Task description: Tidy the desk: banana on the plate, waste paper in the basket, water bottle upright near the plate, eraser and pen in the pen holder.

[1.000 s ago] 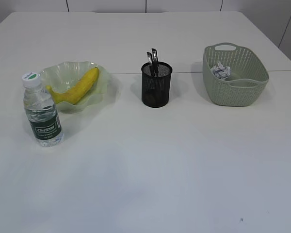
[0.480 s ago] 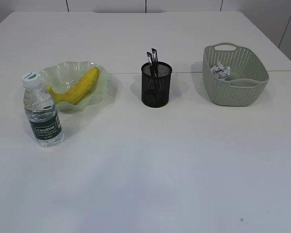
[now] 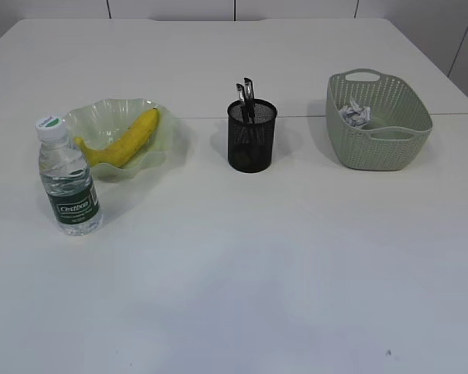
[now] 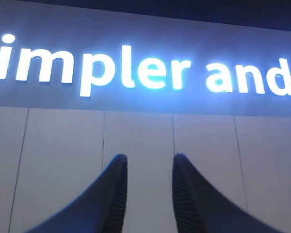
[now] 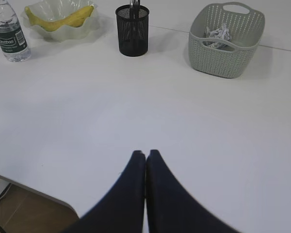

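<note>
The yellow banana (image 3: pixel 125 139) lies on the pale green plate (image 3: pixel 165 134) at the left. Just in front of the plate the water bottle (image 3: pixel 68 179) stands upright. A black mesh pen holder (image 3: pixel 251 137) in the middle holds a pen (image 3: pixel 248 93); the eraser is hidden. Crumpled waste paper (image 3: pixel 355 114) rests in the grey-green basket (image 3: pixel 378 136) at the right. Neither arm shows in the exterior view. My left gripper (image 4: pixel 149 160) is open and empty, facing a wall with a lit sign. My right gripper (image 5: pixel 145 154) is shut with nothing in it, held back over the table's near edge.
In the right wrist view the bottle (image 5: pixel 8 30), plate (image 5: pixel 60 32), pen holder (image 5: pixel 132 30) and basket (image 5: pixel 225 40) stand in a row along the far side. The table's near edge (image 5: pixel 34 190) runs at the lower left.
</note>
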